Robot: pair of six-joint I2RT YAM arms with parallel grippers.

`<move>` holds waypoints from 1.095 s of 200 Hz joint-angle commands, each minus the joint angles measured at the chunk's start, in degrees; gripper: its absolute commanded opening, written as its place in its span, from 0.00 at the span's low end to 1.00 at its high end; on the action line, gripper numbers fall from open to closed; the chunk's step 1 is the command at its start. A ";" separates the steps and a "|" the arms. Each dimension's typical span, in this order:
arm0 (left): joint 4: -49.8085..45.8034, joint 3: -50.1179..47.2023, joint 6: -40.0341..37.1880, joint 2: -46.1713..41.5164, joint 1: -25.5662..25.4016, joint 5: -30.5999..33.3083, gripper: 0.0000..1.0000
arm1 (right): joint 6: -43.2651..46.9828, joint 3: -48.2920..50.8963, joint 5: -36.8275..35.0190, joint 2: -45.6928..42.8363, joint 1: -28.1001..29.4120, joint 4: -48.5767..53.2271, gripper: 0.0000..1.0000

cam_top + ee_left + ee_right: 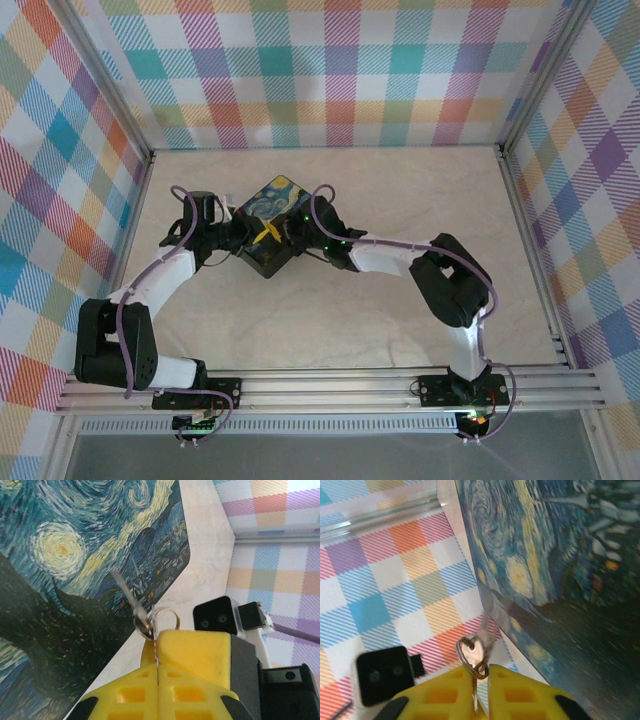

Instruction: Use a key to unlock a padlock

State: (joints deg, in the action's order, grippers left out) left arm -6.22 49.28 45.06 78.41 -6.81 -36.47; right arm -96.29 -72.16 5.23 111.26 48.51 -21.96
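Key (pixel 126 591) shiny pale metal; fingers (pixel 195 655) matt yellow plastic; box lid (pixel 75 555) smooth, semi-gloss print.

**Setting:** robotics lab test cell.

**Evidence:**
- Pale beige marbled tabletop (pixel 330 330), enclosed at its far edge and both side edges by pastel plaid-printed wall panels (pixel 340 70).
- Panels set in bare aluminium frame posts (pixel 112 90).
- Slotted aluminium rail (pixel 330 385) along the table's near edge, carrying two black-and-white jointed robot arms (pixel 160 280), one toward each near corner.
- Purple cables (pixel 489 300) looped along the arms.
- Black two-lens camera block (pixel 215 617) mounted on a wrist.
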 commanded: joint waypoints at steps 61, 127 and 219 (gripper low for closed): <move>-3.50 5.09 -11.63 0.85 1.53 -4.70 0.00 | 12.39 7.84 0.29 -7.66 -3.14 6.00 0.34; -12.47 10.86 -22.58 2.60 -4.27 -7.69 0.00 | 66.07 9.57 22.37 -20.23 -12.86 18.95 0.38; -17.43 19.08 -32.84 6.84 -13.76 -12.27 0.00 | 93.76 2.31 47.46 -19.04 -20.58 36.86 0.51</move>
State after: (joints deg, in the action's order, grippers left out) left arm -21.32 66.37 16.64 84.79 -18.90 -45.63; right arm -11.97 -68.90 44.88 91.44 28.49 10.20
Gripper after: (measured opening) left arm 0.041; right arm 0.504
